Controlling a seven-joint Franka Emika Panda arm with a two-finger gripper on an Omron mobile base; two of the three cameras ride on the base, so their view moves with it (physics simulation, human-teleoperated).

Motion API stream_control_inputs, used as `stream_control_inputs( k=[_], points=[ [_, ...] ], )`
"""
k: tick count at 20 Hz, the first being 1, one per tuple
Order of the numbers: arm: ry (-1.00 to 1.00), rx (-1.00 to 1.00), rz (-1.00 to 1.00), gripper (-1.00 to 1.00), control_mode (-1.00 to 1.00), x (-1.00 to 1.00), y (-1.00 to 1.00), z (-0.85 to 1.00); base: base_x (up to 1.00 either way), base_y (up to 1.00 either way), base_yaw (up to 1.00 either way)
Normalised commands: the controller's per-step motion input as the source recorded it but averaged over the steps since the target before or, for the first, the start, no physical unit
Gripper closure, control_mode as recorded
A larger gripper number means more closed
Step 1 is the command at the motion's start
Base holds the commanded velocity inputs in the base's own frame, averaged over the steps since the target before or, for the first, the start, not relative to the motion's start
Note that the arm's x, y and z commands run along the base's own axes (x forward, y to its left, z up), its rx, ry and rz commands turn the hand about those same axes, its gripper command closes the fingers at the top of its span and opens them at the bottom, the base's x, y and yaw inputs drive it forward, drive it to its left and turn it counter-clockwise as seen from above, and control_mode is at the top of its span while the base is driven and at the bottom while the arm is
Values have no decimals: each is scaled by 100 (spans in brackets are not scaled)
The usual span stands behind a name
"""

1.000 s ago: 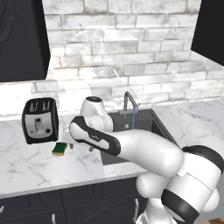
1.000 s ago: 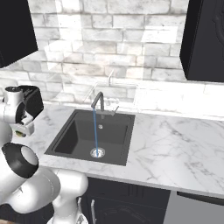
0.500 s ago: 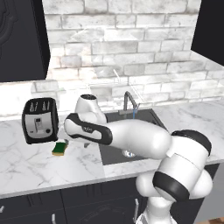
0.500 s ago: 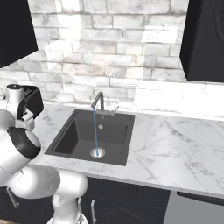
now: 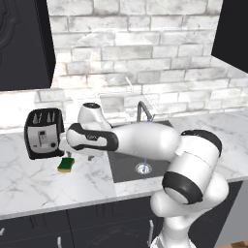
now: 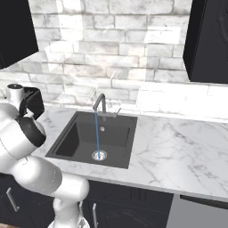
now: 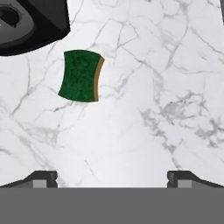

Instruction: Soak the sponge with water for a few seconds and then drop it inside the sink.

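A white marble counter [image 5: 58, 181] is seen. On it, 1 sponge [image 5: 66, 164] is laid beside 1 toaster [image 5: 44, 132].

Two base views flank the sink [image 5: 127, 162] [image 6: 71, 147] from the front — the hand view looks straight down, close over the counter [image 7: 144, 100].

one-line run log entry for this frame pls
phase: approach | gripper: open, above counter | sponge: on counter beside toaster, not gripped | water: running into sink
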Motion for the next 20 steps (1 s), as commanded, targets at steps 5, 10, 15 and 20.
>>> stream_control_inputs(
  k=[5, 10, 15, 20],
  points=[
    [0, 0, 0, -100, -100, 21, 7, -10, 0, 0, 0],
    [0, 0, 0, -100, -100, 22, 8, -19, 0, 0, 0],
    [0, 0, -1, -100, -100, 18, 20, -23, 0, 0, 0],
    [0, 0, -2, -100, -100, 15, 20, -13, 0, 0, 0]
  ],
)
